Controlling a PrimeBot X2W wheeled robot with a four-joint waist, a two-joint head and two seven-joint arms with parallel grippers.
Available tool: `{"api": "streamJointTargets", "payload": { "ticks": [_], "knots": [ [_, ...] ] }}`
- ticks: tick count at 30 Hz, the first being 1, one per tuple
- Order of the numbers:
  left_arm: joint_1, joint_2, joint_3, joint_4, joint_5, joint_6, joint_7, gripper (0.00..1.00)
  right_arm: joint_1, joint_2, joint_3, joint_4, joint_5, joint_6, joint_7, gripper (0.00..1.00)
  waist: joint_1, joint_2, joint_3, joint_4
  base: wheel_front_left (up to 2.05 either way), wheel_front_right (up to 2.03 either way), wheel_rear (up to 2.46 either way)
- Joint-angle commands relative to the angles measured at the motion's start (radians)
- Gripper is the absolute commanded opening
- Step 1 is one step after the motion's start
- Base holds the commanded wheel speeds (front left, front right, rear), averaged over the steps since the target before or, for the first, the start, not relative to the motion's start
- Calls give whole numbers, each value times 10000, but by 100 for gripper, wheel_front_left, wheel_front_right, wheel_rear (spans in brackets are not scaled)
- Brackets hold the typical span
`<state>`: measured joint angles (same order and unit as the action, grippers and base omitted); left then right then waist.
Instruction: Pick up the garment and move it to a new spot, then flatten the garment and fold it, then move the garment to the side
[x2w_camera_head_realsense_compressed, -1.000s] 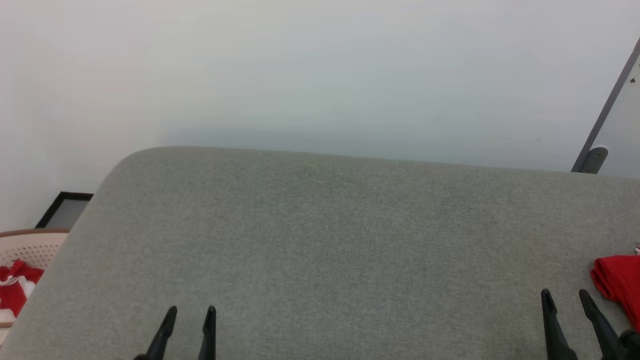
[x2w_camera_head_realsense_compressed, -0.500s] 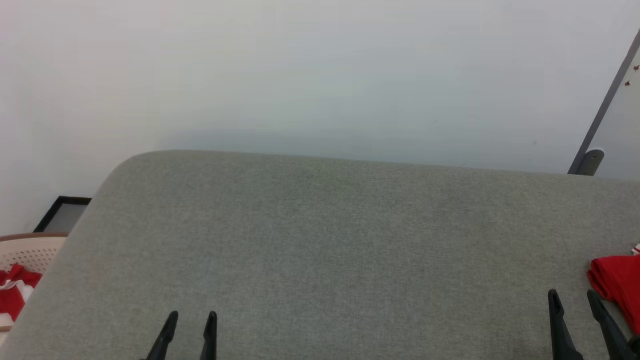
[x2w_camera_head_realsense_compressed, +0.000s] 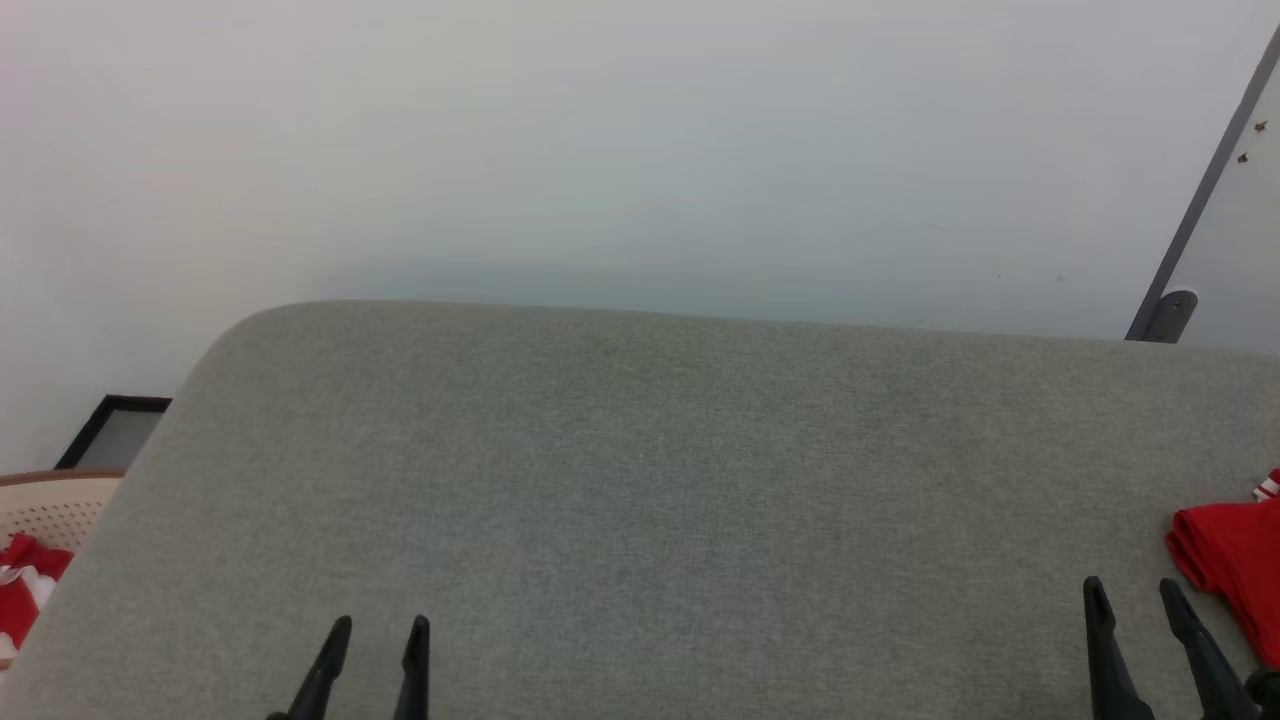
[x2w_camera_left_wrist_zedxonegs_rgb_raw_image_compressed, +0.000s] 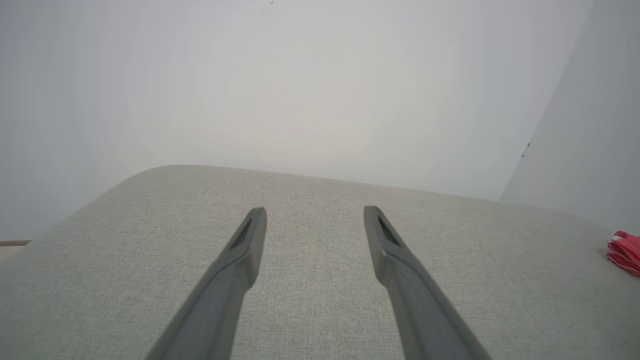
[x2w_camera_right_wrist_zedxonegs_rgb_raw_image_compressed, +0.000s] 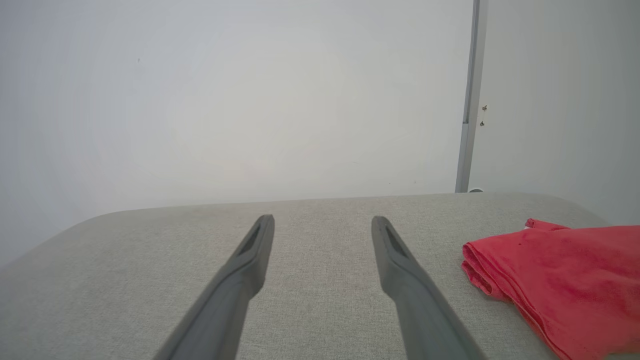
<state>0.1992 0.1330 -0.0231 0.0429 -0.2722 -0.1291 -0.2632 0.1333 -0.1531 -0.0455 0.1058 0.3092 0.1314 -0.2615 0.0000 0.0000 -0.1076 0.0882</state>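
Seemingly folded garment (x2w_camera_right_wrist_zedxonegs_rgb_raw_image_compressed: 560, 280) beside parted jaws

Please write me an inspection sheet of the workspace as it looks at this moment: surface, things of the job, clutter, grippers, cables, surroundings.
Surface: grey fabric surface, rounded far corner on the left, middle bare.
Job's things: red garment, apparently folded, lying at the right edge, not held.
Clutter: pale basket beside the surface on the left, red-and-white cloth inside.
Grippers: left gripper open, empty; right gripper open, empty, just left of the garment.
Cables: nothing seen.
Surroundings: plain pale wall; dark-framed panel low on the left; grey strip on the right.
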Motion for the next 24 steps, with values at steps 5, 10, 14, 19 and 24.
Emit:
{"api": "streamJointTargets", "payload": {
  "ticks": [5,10,14,19,24],
  "knots": [
    [8,-11,256,31,-177,-22,-8,100,-259,41,244,45,91,-17,-44,100,0,0,60,-181,0,0,0],
    [188,-129,198,434,-201,2,12,0,57,132,234,448,59,0,60,0,0,0,38,-142,0,0,0],
    [40,-156,225,520,-912,7,184,0,-75,185,173,533,731,0,276,0,0,0,70,-165,0,0,0],
    [-192,-176,277,634,-1828,7,414,0,-246,243,109,584,1602,-1,524,0,0,0,113,-194,0,0,0],
    [-411,-200,327,749,-2685,3,631,0,-409,299,52,633,2425,-1,753,0,0,0,156,-224,0,0,0]
  ]
}}
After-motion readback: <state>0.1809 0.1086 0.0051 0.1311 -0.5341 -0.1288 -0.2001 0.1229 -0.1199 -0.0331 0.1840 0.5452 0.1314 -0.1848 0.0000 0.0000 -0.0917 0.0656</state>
